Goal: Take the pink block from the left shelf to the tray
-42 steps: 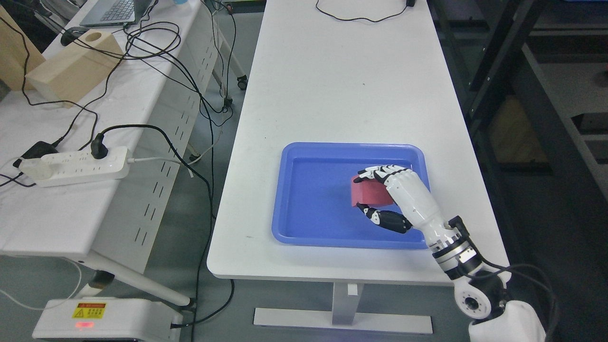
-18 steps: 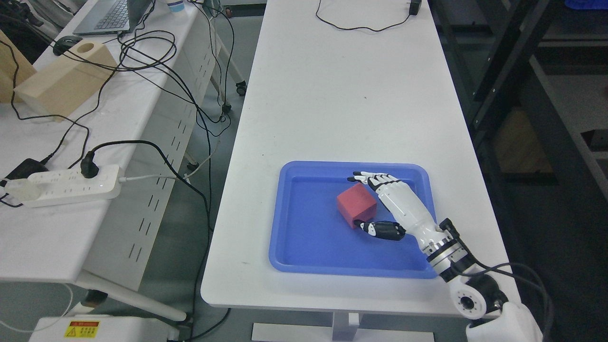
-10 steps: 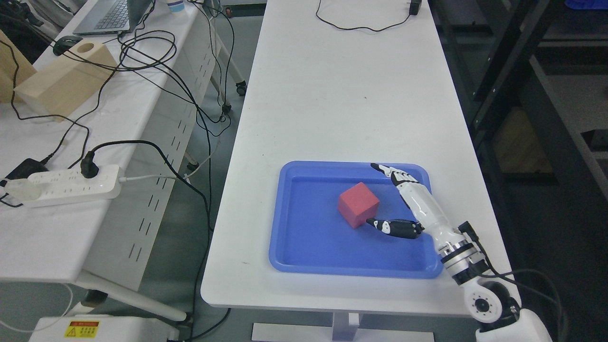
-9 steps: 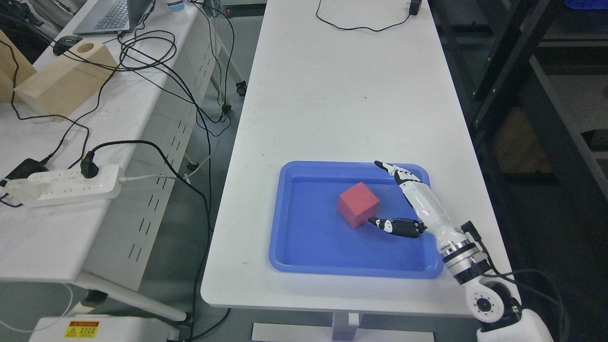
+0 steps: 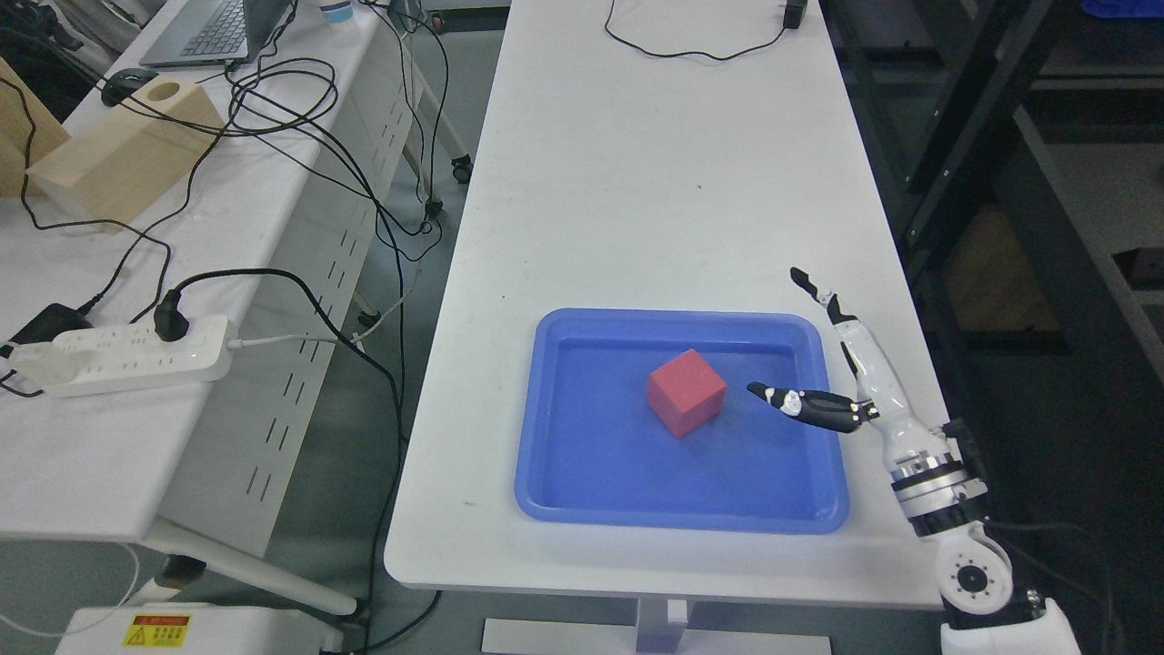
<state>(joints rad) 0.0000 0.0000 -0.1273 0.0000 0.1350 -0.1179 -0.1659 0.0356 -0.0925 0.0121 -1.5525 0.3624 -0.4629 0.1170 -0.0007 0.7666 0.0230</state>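
The pink-red foam-like cube (image 5: 687,391) sits flat near the middle of the blue plastic tray (image 5: 546,473) on the white surface (image 5: 637,182), apart from the right hand (image 5: 850,377), whose empty, spread fingers (image 5: 818,293) risk snagging the tray's right rim.

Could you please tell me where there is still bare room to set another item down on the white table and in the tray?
The white table is bare beyond the blue tray. Inside it, floor is free left of and nearer than the pink block; its right side is crowded by the right hand.
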